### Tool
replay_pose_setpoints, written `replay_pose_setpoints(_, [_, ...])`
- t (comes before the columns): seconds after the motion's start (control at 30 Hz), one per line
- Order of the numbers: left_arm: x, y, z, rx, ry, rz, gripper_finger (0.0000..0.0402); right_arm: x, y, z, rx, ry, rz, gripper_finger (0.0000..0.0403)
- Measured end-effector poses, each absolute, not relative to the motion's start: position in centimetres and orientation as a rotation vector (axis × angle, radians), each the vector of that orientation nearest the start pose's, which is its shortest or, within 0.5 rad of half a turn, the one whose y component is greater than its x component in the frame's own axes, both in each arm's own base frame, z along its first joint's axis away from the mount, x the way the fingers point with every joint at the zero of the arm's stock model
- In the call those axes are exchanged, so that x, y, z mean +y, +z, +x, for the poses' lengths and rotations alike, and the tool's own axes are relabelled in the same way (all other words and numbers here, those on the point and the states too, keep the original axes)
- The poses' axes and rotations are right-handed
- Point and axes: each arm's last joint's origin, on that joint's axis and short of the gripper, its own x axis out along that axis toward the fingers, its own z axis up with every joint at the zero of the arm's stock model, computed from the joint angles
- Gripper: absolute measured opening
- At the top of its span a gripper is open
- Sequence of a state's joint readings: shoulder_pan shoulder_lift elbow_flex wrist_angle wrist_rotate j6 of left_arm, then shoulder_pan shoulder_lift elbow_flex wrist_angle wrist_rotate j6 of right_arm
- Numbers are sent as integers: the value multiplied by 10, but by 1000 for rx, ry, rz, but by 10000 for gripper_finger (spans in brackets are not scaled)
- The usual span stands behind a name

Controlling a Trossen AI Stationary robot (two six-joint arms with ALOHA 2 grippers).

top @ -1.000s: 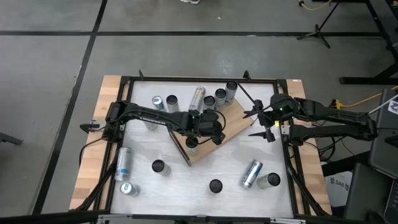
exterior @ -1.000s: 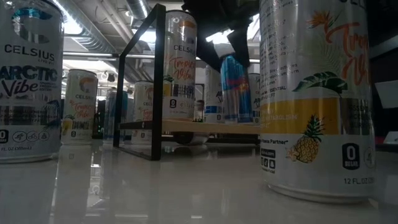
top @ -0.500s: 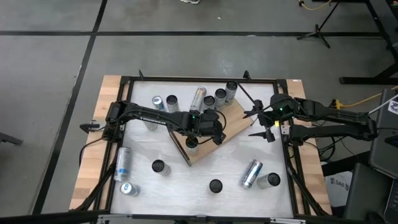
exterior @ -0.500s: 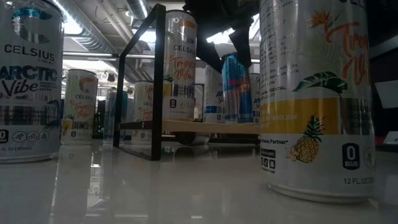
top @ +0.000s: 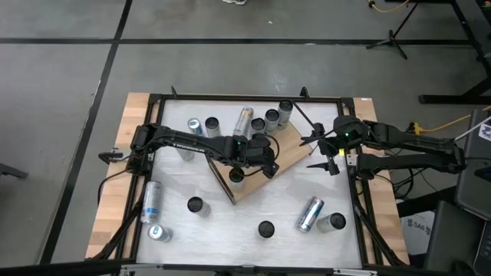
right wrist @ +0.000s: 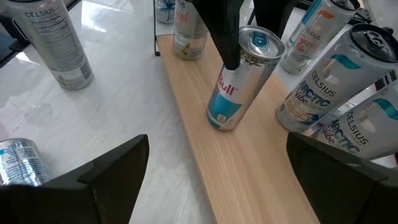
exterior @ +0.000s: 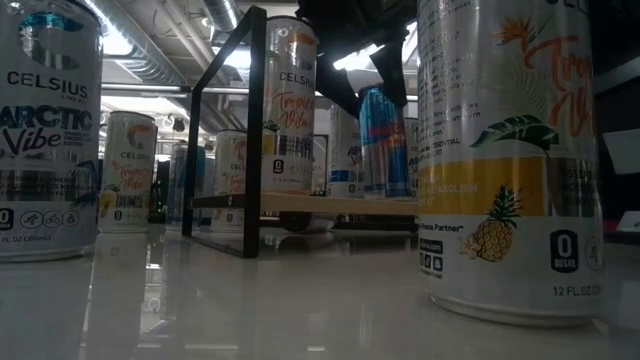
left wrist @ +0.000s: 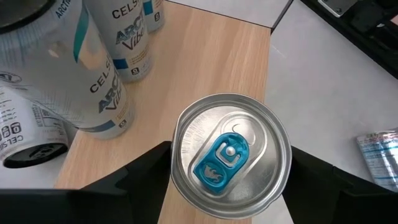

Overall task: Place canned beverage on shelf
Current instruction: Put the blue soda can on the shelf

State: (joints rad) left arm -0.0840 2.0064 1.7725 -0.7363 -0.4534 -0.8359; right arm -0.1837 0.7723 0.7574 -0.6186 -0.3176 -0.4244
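The slim blue-and-silver can (right wrist: 239, 78) stands on the light wood-grain shelf board (top: 261, 172) near its long edge, left gripper (left wrist: 230, 163) fingers clamped around it. Three tall Celsius cans crowd the shelf's far side; right gripper (top: 326, 157) waits spread beside it.

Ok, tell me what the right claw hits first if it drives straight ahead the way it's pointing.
Most likely the Red Bull can standing on the shelf: it sits centred ahead of the open right claw, with the left claw at its top. Depth is hard to judge, so the shelf edge could come first.
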Motion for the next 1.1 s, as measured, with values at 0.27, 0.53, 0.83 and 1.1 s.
replay_pose_setpoints(0.27, [-23, 267, 436, 728, 700, -510, 259, -19, 288, 153, 574, 257, -253, 370])
replay_pose_setpoints(0.53, [-23, 267, 436, 728, 701, -511, 259, -19, 288, 153, 574, 257, -253, 370])
replay_pose_setpoints(0.83, [-23, 268, 438, 712, 694, -516, 259, -19, 288, 153, 574, 257, -253, 370])
replay_pose_setpoints(1.1, [-23, 268, 438, 702, 693, -519, 259, -19, 288, 153, 574, 257, -253, 370])
